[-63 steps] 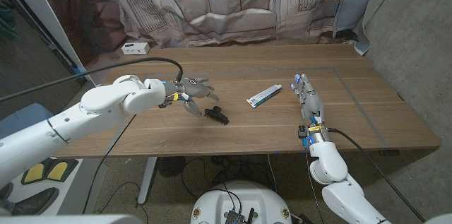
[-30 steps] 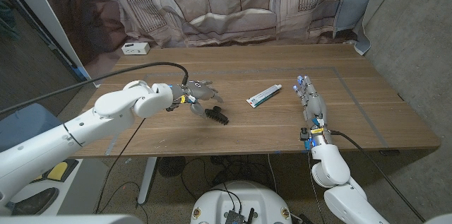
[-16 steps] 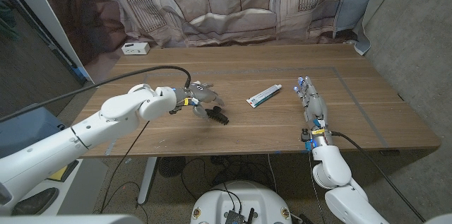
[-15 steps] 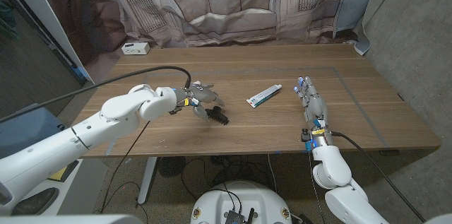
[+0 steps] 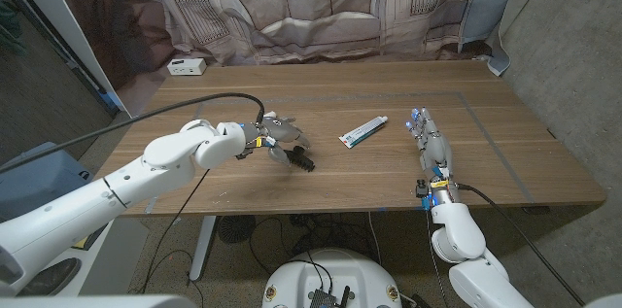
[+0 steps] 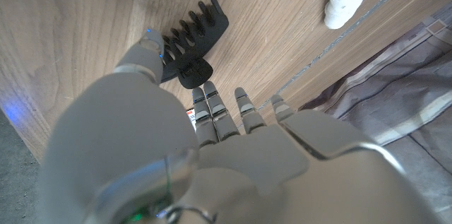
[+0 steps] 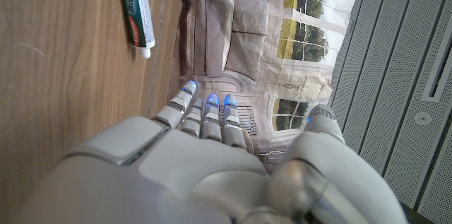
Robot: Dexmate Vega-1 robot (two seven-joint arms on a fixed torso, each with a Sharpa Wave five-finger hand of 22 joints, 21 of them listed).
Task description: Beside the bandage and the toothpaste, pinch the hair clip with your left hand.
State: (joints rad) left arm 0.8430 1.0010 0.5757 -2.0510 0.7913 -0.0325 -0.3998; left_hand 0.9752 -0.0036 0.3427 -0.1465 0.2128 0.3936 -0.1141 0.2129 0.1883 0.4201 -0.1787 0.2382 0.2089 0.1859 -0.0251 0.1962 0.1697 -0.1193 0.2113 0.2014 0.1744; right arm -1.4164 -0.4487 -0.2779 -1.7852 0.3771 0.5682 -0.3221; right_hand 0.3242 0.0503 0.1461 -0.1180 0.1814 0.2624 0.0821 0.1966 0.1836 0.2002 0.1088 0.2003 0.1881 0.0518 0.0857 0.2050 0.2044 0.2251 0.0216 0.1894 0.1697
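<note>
One step in hand: closing on the black toothed plastic hair clip (image 5: 298, 159), lying mid-table left of the white toothpaste tube (image 5: 362, 132). Left hand (image 5: 277, 136) over it, fingers spread, thumb at the clip's edge, nothing gripped yet. Next: closing thumb against finger. Compared with two seconds back, nearer the clip. Right hand (image 5: 429, 143) open, idle.

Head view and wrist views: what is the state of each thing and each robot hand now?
Hair clip: lying on the table, at the left robot hand's fingertips.
Toothpaste: lying flat, cap on, untouched.
Left robot hand: fingers spread over the clip.
Right robot hand: holding nothing, fingers straight.
</note>
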